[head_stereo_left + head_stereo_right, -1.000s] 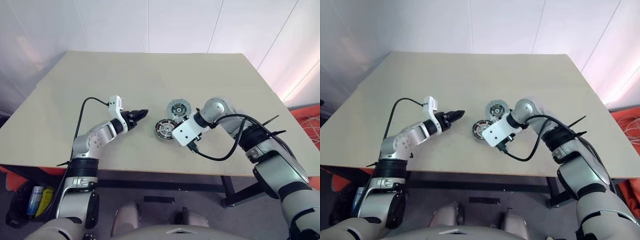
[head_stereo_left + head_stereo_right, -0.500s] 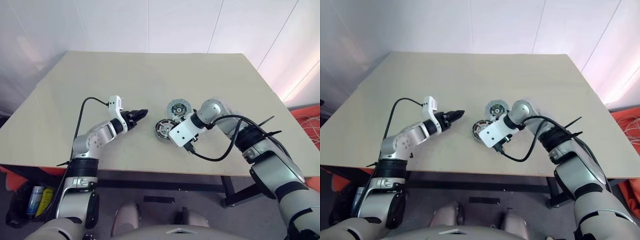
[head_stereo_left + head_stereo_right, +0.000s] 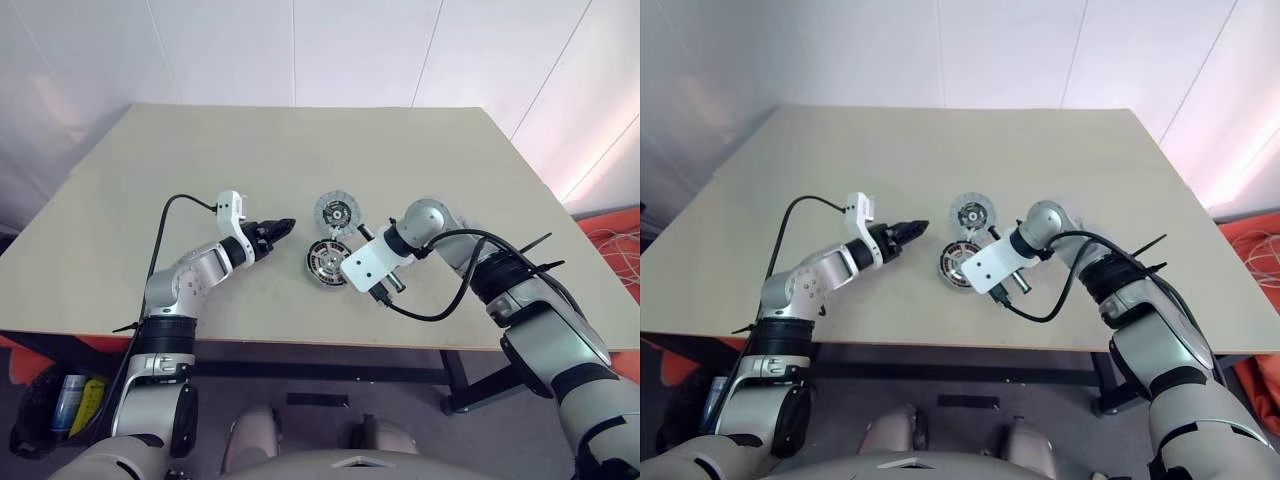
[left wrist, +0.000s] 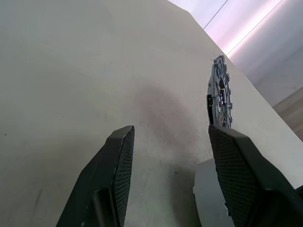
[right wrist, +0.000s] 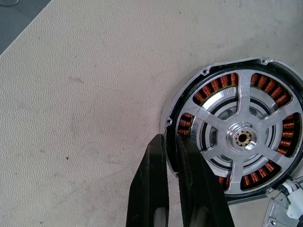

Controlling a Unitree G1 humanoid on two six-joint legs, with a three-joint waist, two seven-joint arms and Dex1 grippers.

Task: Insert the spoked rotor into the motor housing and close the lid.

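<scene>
The motor housing point(image 3: 325, 262) lies flat on the table, its ring of copper windings point(image 5: 215, 85) showing. The spoked rotor point(image 5: 242, 138) sits inside it, silver spokes and hub facing up. My right gripper point(image 5: 170, 144) points down at the housing's near edge, its fingers closed together on the rim. The lid point(image 3: 337, 211), a flat grey disc, lies just beyond the housing and apart from it. My left gripper point(image 3: 283, 227) hovers to the left of both parts, open with nothing between its fingers point(image 4: 118, 156), and the lid point(image 4: 220, 94) shows edge-on ahead of it.
The beige table point(image 3: 250, 160) stretches wide behind and to the left of the parts. A small part of my right gripper shows between the lid and my right wrist. My right arm's black cable point(image 3: 430, 312) loops over the table just short of its front edge.
My right gripper's fingers have closed at the housing's rim. The lid has shifted a little to the left. My left arm has stayed still.
</scene>
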